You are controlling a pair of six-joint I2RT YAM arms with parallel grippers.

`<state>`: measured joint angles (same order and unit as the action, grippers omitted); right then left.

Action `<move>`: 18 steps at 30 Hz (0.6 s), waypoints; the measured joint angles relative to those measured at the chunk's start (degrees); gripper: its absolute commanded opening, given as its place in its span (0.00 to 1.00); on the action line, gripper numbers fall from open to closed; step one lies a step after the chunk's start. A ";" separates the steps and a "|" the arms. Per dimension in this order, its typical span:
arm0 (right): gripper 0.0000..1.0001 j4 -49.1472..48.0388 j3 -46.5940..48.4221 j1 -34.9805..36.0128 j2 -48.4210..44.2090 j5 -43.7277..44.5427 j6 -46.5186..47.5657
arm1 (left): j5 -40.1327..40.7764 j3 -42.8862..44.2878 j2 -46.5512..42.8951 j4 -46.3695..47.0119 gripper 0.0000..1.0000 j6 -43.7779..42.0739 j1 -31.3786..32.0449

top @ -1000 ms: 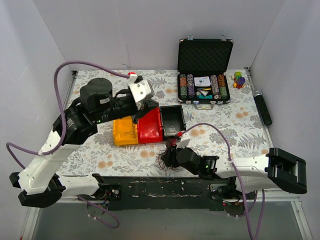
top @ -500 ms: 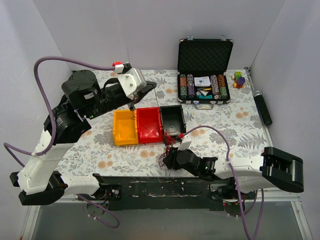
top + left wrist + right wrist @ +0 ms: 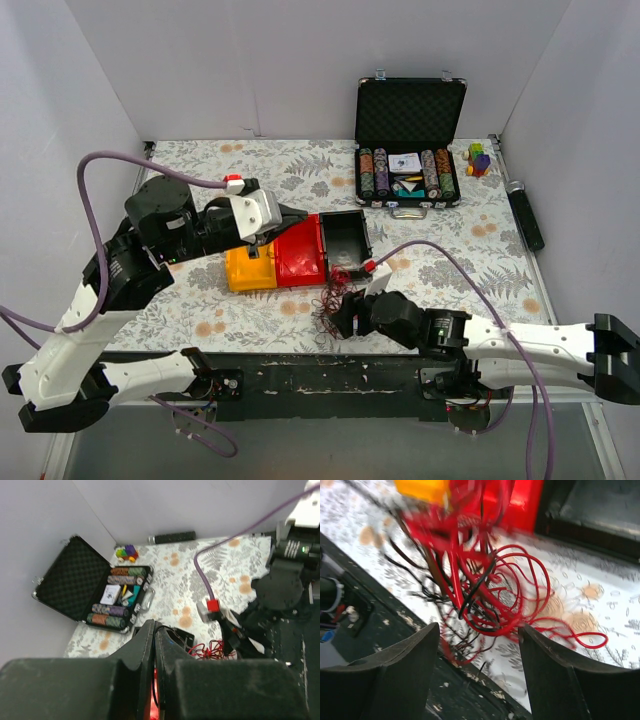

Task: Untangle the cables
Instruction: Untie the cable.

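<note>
1. Floral table cover, white walls on 3 sides. Chip case at far edge; yellow bin, red bin and black bin mid-table.
2. Change vs 1 s ago: left gripper went up and back, then came down again; now high over the yellow/red bins. Right gripper spread its fingers wider and its arm swung out to the right.
3. Meaning (judgement): looks like a re-grip, not a pull. The clump is no looser, so untangling is at an early stage.
4. Tool state: right fingers well apart, clamping nothing. Left jaws pressed together; a thin black wire is pinched.
5. Cables: red/black clump on the cover just ahead of the right fingertips, some loops reaching between them, near table's front edge. From the left gripper, they lie ahead and below, joined to it by a thin black wire.
</note>
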<state>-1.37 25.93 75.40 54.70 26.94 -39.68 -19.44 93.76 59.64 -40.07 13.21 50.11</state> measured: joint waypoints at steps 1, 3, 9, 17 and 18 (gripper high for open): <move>0.72 0.57 1.22 0.00 -0.68 -0.28 1.07 | -0.26 -1.57 -0.70 0.24 0.00 -0.02 0.00; 0.71 1.27 3.08 0.00 -1.62 -0.85 2.60 | -0.72 -4.15 -1.60 0.28 0.00 -0.17 0.00; 0.67 2.05 3.74 0.00 -3.15 -1.27 5.16 | -1.14 -6.93 -1.73 0.02 0.00 -0.37 0.00; 0.69 -0.33 5.22 0.00 0.81 -1.84 9.38 | -1.90 -6.93 -2.05 0.04 0.00 -0.37 0.00; 0.69 -0.63 5.81 0.00 1.90 -2.19 9.97 | -2.01 -6.93 -2.05 0.02 0.00 -0.37 0.00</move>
<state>-2.00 31.75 75.40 56.60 24.75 -29.71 -21.45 86.83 57.58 -40.05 12.84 50.11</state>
